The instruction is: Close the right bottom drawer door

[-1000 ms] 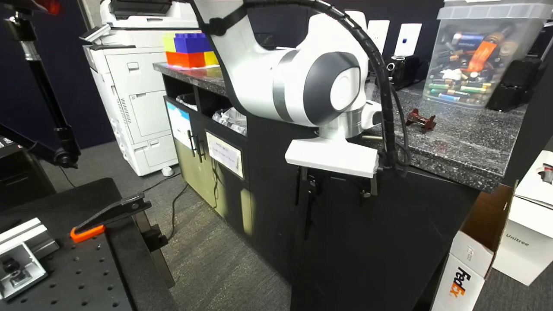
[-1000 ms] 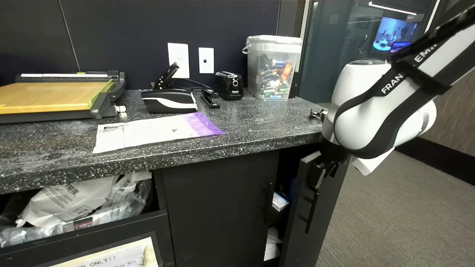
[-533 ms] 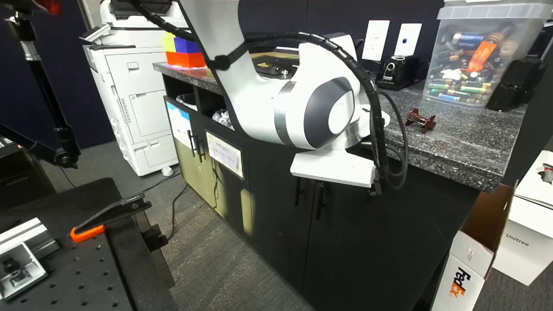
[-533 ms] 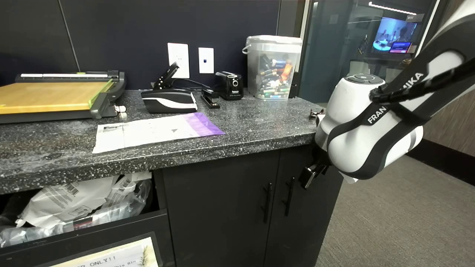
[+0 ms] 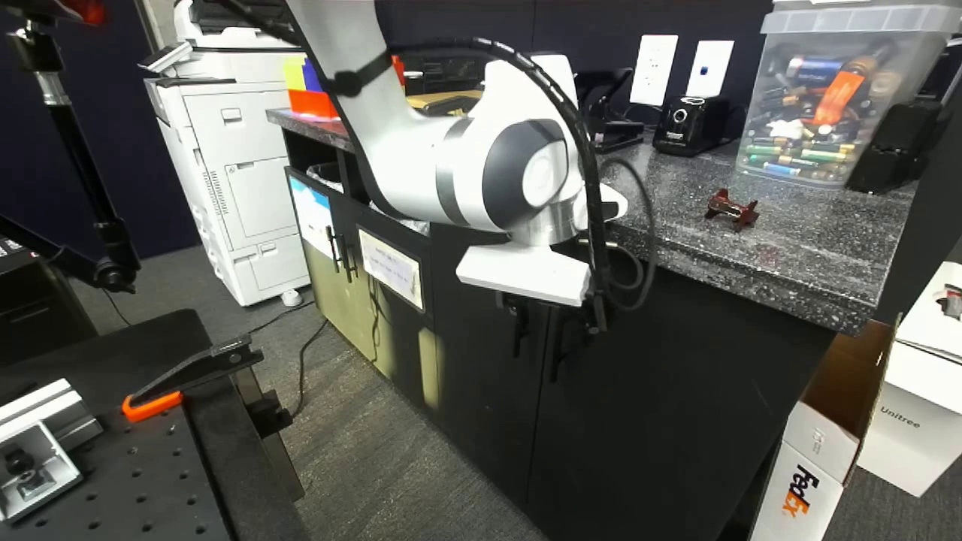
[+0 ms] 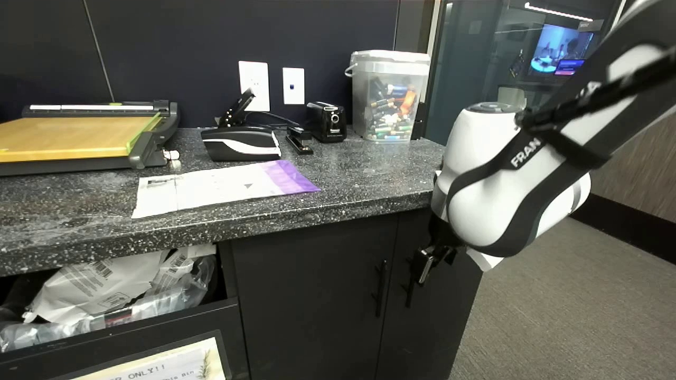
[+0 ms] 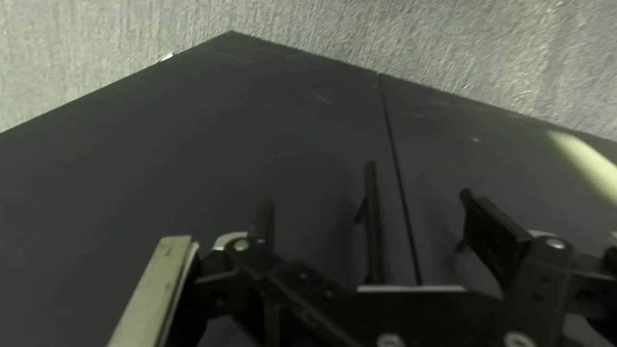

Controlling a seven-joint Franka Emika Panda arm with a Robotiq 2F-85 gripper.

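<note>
The right bottom drawer door is a flat matte black panel. In an exterior view, the door stands flush with the neighbouring dark panel, with only a thin seam between them. The wrist view shows the same door and seam. Its slim vertical bar handle shows between my spread fingers. My gripper is open and holds nothing. In both exterior views, the gripper hangs just in front of the door's upper part by the handle. Whether a finger touches the door or the handle cannot be told.
The speckled stone countertop overhangs the doors, its edge close to the wrist. A clear battery bin and a dark red part stand on it. A FedEx box is beside the cabinet. A black perforated table stands opposite.
One second ago the door stood ajar, with papers visible inside; it then swung flush with its neighbour. Since then the arm has moved sideways along the front, towards the handles.
</note>
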